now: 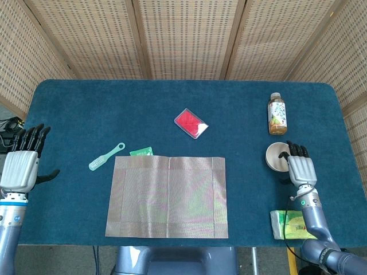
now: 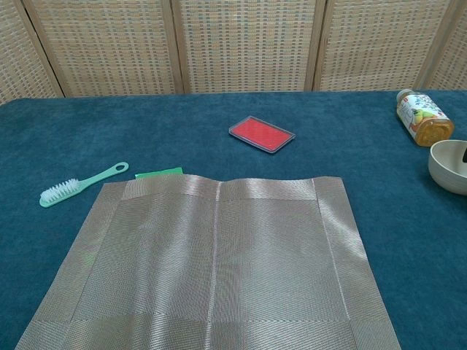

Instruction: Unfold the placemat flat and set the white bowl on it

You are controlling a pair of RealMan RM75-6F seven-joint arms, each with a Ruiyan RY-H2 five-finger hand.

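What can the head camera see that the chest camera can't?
Only the head view shows the left hand at the table's left edge, most of the right hand at the white bowl, and the yellow-green packet. Only the chest view shows the brush's white bristles clearly. Both show the placemat lying flat, the red case and the bottle.
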